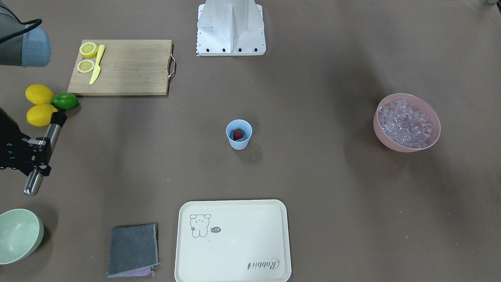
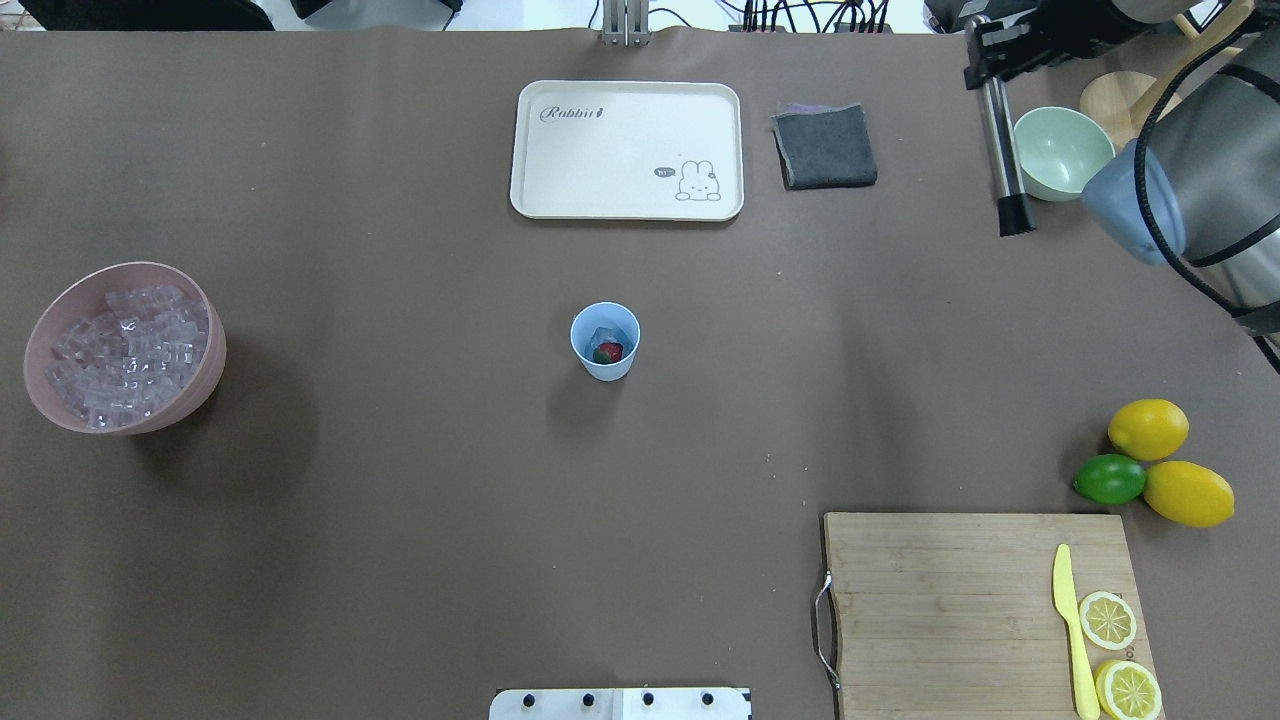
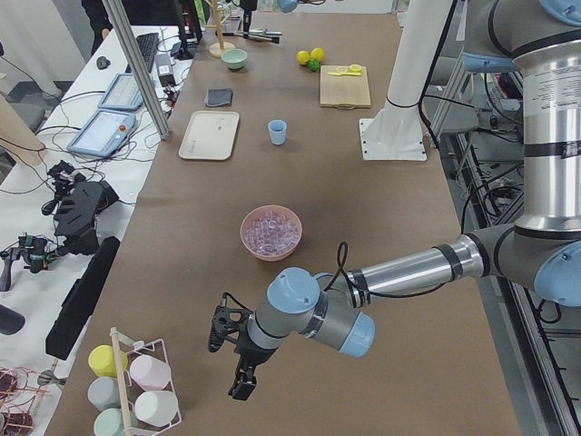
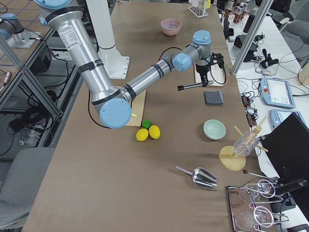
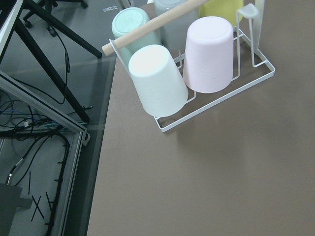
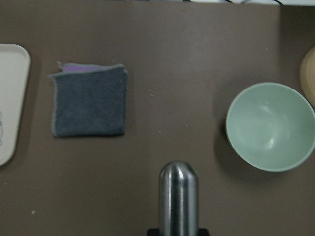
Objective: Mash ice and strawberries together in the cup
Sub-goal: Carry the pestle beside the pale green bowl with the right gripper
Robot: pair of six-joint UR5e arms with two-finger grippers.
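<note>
Brown bench (image 2: 400, 520) is seen bearing a cream tray (image 2: 620, 150) and, at the robot's left, a pink bowl (image 2: 214, 352) heaped with ice (image 2: 125, 345). A steel muddler (image 1: 53, 132) is pinched by the right fingers (image 1: 37, 144). Whether the left fingers (image 3: 245, 380) are spread cannot be told. At mid-bench the cup (image 2: 605, 371) is stood upright, with the strawberry (image 2: 608, 352) inside.

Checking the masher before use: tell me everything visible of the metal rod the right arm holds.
The muddler is a slim polished steel rod, one end rounded and bare, the other a black head. It lies roughly level above the table, clamped nearer its rounded end by the right tool, near the pale green bowl. Nothing else touches it.
</note>
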